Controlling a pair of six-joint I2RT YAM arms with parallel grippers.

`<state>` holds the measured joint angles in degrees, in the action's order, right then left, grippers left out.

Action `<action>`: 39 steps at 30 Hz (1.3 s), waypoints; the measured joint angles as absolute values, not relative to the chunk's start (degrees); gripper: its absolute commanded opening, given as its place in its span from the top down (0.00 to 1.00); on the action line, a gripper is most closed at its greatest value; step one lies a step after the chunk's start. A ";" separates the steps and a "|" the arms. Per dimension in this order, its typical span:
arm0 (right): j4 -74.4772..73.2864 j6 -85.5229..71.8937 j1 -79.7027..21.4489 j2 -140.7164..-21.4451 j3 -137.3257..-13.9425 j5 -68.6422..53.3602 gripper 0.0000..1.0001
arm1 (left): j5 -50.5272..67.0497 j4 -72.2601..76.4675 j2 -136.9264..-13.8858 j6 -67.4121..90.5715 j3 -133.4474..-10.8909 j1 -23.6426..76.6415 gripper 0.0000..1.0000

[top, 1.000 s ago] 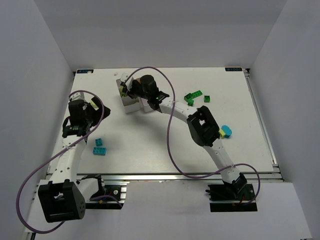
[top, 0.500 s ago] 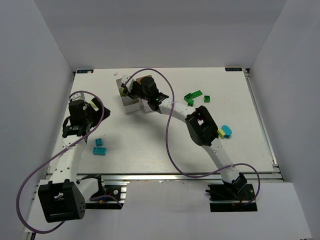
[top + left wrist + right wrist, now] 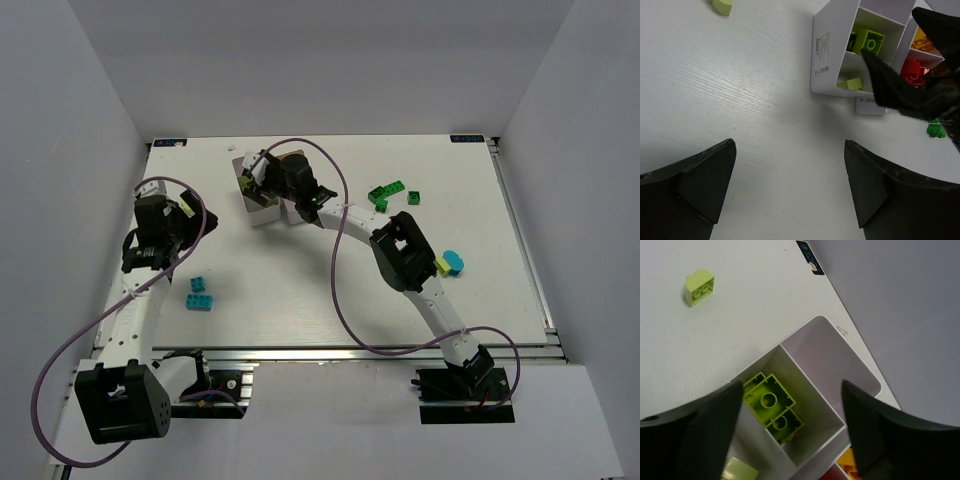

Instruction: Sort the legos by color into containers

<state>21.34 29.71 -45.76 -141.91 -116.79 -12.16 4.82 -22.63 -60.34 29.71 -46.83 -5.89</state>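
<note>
White plastic, thin-walled and smooth: one tray (image 3: 827,50) and a second tray (image 3: 912,47) stand touching, side by side, toward the far left of the table (image 3: 740,100). The table top is white too, with a fine ribbed grain. Pale grey walls (image 3: 60,150) close it in, and a metal rail (image 3: 350,350) runs along the near edge.

My right pincer (image 3: 790,390) hangs over the first tray with its fingers spread wide and nothing between them. Below it, one square compartment holds studded lime green bricks (image 3: 771,402); the next holds a paler lime piece (image 3: 740,472). The second tray holds an orange brick (image 3: 922,37) and red bricks (image 3: 910,70).

My left pincer (image 3: 788,150) is spread wide too, gripping nothing, over bare table short of the trays.

Other legos lie loose — a lime brick (image 3: 700,286) to the left of the trays, dark green bricks (image 3: 386,192) to their right, two cyan bricks (image 3: 199,293) by my left arm, and a cyan piece (image 3: 452,262) beside my right.
</note>
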 measured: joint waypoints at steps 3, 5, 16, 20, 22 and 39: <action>22.44 29.91 -45.76 -139.48 -112.71 -11.92 0.11 | 4.19 -22.79 -61.19 29.71 -48.88 -5.93 0.23; 22.04 29.89 -45.39 -136.22 -108.77 -12.56 0.11 | 3.84 -23.07 -62.74 29.89 -50.81 -6.20 0.58; 14.92 25.32 -35.11 -106.74 -93.65 -33.32 0.78 | 3.29 -25.87 -83.66 32.47 -60.20 -11.46 0.15; 11.64 22.98 -29.50 -100.55 -87.02 -37.10 0.61 | 0.71 -28.36 -91.33 31.27 -65.93 -11.57 0.12; 9.85 22.59 -27.24 -98.78 -82.61 -38.26 0.57 | -0.84 -29.19 -94.87 29.91 -69.49 -11.55 0.12; 4.40 19.66 -20.99 -89.10 -67.59 -41.21 0.54 | -7.16 -30.04 -119.98 25.93 -89.84 -11.55 0.25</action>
<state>4.40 19.66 -20.99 -89.10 -67.59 -41.21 -7.16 -30.04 -119.98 25.93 -89.84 -11.55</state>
